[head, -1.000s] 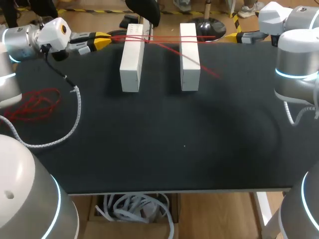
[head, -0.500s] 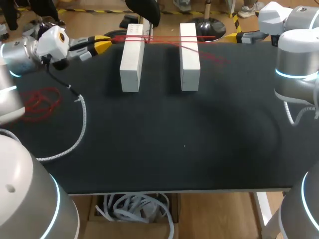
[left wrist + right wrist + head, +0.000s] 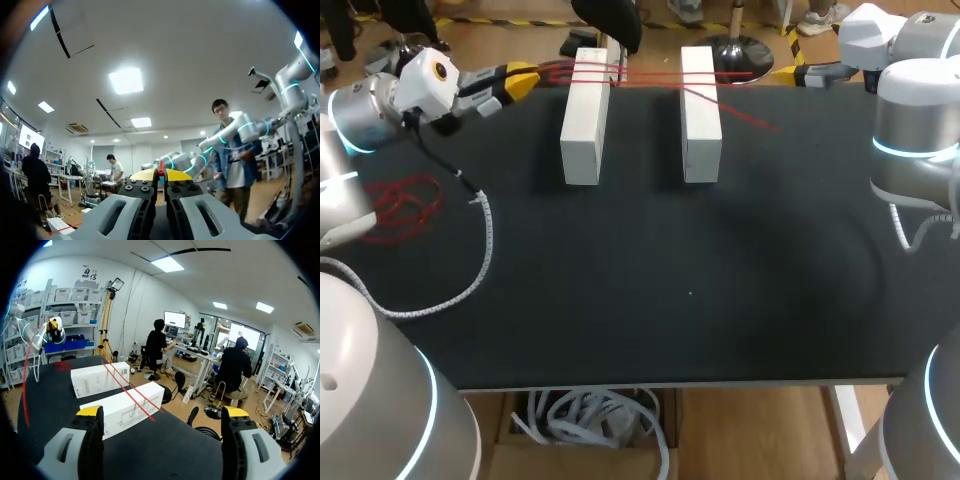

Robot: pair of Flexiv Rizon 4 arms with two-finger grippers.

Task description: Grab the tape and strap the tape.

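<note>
Slack is the first hazard: at the left edge of the table (image 3: pixel 650 300) a loose red heap (image 3: pixel 395 205) lies just beside the left arm's white coiled cable (image 3: pixel 488 240), and a pull could snag one in the other. At the far left corner the left gripper (image 3: pixel 525 78) has its yellow tips pressed together on the tape (image 3: pixel 650 76), which shows only as a thin red sliver between them in the wrist view. So slim a pinch may slip if tension rises. From there the strands run along the far edge over the left block (image 3: pixel 585 120) and the right block (image 3: pixel 701 115), and a hard tug could drag or tip either one. A free tail (image 3: pixel 750 115) lies past the right block. At the far right corner the right gripper (image 3: pixel 162 412) is spread wide and holds nothing, so that end is unanchored.
</note>
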